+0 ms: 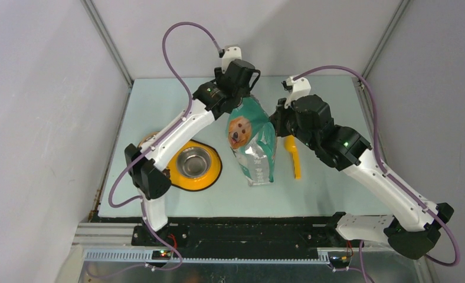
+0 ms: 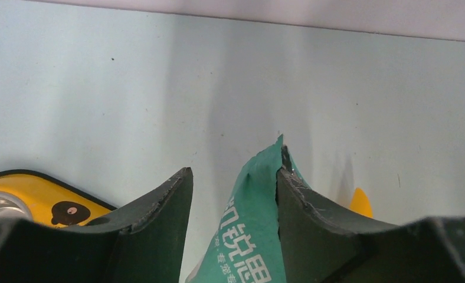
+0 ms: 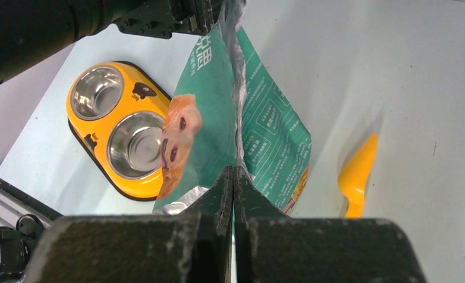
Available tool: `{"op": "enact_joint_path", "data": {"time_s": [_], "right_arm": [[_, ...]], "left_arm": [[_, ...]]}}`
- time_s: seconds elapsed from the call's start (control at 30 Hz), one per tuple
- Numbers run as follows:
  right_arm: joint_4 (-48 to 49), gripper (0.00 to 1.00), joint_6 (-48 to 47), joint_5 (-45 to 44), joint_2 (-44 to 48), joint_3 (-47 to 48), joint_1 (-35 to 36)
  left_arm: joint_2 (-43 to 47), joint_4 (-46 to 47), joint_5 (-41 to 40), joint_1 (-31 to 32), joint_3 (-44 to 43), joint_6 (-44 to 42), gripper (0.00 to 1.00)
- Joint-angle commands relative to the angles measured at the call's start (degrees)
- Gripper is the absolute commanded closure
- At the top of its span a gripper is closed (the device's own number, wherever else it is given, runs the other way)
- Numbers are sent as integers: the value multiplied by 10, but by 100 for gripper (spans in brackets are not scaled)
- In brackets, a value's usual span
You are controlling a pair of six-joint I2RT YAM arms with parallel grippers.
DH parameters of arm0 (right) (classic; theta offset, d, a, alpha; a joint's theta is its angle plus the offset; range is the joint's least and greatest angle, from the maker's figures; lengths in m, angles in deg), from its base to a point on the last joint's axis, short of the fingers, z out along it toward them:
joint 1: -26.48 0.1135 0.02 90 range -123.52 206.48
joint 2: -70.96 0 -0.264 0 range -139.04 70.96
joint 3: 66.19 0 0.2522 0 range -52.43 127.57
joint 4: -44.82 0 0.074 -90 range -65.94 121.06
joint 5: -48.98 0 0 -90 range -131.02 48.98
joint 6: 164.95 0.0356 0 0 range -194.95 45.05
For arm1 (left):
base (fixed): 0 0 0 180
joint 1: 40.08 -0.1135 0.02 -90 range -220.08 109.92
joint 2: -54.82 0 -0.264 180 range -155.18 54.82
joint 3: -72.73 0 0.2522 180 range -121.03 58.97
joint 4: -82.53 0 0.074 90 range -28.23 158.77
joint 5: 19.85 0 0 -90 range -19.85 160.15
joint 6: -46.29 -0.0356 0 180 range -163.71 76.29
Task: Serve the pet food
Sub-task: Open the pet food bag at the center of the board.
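While the right pincer (image 3: 235, 172) pinches the edge of the green bag (image 1: 251, 141), the left pincer (image 2: 235, 177) gapes around its top corner. The feeder's (image 1: 214, 173) bowls (image 3: 130, 147) show bare steel; where the pet food lies, I cannot tell.

Bright even light, soft shadows, mild foil glare, blurred foreground

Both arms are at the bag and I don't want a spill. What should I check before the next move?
1. The right tool shut on the bag edge: ok.
2. The left tool gripping the bag's top: not ok, jaws open with the edge between them.
3. The steel bowls empty: ok.
4. The orange scoop lying free beside the bag: ok.
5. The bag opened, pet food visible: cannot tell.
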Motion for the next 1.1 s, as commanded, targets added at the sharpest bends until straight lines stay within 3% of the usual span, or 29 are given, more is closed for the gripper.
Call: {"op": "enact_joint_path", "data": {"time_s": [0.0,0.2,0.27,0.33,0.4,0.47,0.57,0.77,0.9,1.07], "right_arm": [[-19,100,2,14,20,-12,-1],[-18,100,0,17,22,-15,-3],[-17,100,1,16,22,-16,-4],[-14,100,6,13,24,-18,-6],[-8,100,18,7,28,-22,-12],[2,93,35,4,35,-25,-26],[29,76,50,33,50,-34,-47],[86,52,64,80,65,-47,-89],[125,45,60,143,59,-47,-113],[133,41,36,179,15,-10,-118]], "left_arm": [[-34,-33,33,-43,-25,-4,45],[-62,-68,36,-48,-69,-9,62],[-61,-69,80,-51,-68,-11,84],[-49,-65,111,-52,-56,-13,98],[-20,-42,150,-52,-17,-17,100],[31,21,207,-52,53,-21,100],[112,119,286,-52,137,-19,100],[183,192,386,-51,225,-7,100],[208,223,449,-51,265,1,100],[215,240,472,-47,288,-2,100]]}}
